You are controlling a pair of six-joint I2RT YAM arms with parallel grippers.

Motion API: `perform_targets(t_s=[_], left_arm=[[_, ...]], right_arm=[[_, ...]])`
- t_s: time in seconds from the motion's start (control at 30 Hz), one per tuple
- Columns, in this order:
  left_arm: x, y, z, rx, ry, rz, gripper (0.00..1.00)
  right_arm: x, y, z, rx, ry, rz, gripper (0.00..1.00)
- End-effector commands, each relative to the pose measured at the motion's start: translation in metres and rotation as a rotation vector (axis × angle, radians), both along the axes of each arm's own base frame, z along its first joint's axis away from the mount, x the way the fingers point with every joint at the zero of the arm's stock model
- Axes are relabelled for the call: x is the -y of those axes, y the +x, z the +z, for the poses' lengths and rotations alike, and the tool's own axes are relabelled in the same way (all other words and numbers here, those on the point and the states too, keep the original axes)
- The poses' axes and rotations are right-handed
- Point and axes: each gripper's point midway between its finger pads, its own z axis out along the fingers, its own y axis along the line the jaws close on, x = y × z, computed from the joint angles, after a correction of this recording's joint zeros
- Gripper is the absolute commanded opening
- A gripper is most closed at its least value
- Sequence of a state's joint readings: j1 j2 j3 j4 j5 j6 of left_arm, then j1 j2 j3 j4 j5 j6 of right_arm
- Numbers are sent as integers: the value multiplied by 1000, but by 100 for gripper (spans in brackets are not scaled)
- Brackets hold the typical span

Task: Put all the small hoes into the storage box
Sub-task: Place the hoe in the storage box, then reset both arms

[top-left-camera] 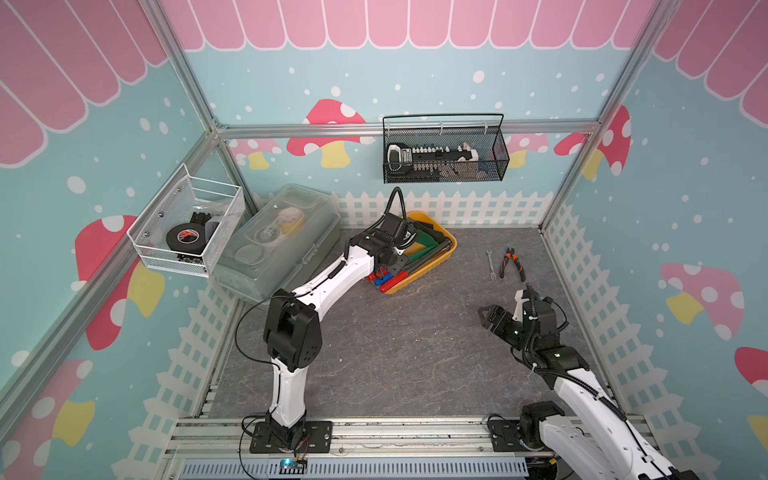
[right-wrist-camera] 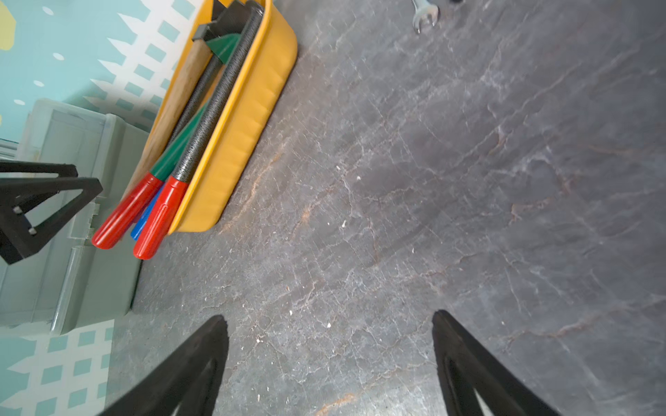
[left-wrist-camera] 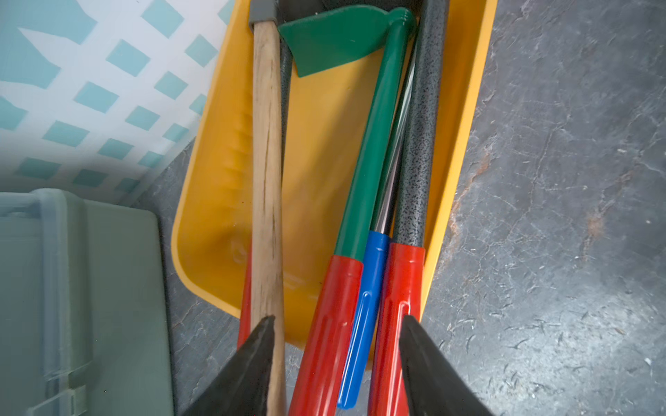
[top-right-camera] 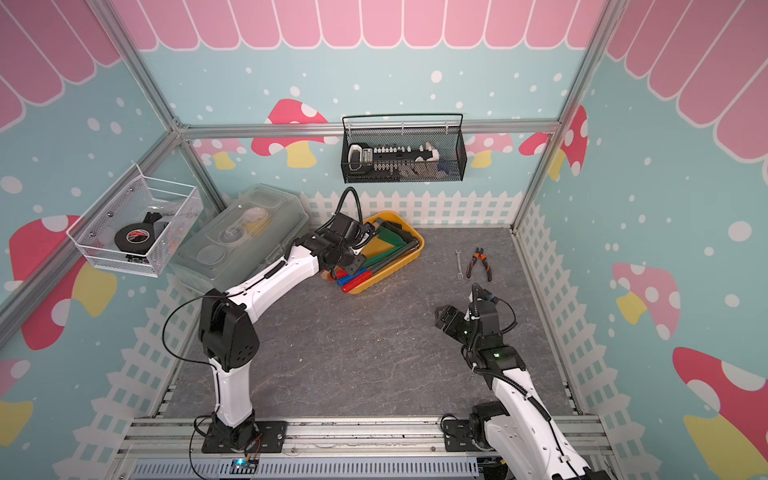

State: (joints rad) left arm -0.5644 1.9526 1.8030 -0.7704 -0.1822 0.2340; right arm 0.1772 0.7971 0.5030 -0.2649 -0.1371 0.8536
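now the small hoe (left-wrist-camera: pixel 374 144) lies inside the storage box (left-wrist-camera: pixel 212 201). its long axis runs straight away from my left gripper (left-wrist-camera: pixel 337 318), red grip overhanging the near rim between my parted, empty jaws. my right gripper (right-wrist-camera: pixel 328 314) hangs wide open, well apart.

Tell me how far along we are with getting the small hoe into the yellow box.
Looks done: the small hoe lies in the yellow storage box beside a wooden-handled tool, its red grip jutting past the rim. In hand: nothing; the left pincer stands open above the handles, the right pincer open over the table. Left: probably just drawing the left arm clear.
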Motion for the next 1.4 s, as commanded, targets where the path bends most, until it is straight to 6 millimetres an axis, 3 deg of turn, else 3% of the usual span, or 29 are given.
perform_targets(t_s=[0.0,0.07,0.13,0.23,0.4,0.6,0.77,0.97,1.2,1.37], left_arm=[[-1,-4,12,39,-54,15,62],[-10,-7,13,57,-57,42,79],[-21,-10,13,64,-72,70,84],[-39,-14,9,70,-101,114,99],[-79,-16,6,134,-152,216,99],[-146,-11,0,252,-282,407,99],[-183,-26,-15,344,-400,436,99],[-216,-51,-29,553,-330,478,99],[-217,-58,-57,532,-317,462,99],[-224,-62,-52,578,-324,492,99]], right_arm=[[8,10,20,74,-123,27,91],[11,15,26,88,-176,38,93],[16,19,29,86,-240,49,95],[26,27,34,103,-327,36,98],[37,40,38,125,-432,13,99],[57,51,39,150,-563,-45,99],[83,54,38,196,-676,-144,99],[112,49,35,272,-800,-260,99],[126,45,36,400,-892,-348,99],[127,61,19,389,-943,-338,97]])
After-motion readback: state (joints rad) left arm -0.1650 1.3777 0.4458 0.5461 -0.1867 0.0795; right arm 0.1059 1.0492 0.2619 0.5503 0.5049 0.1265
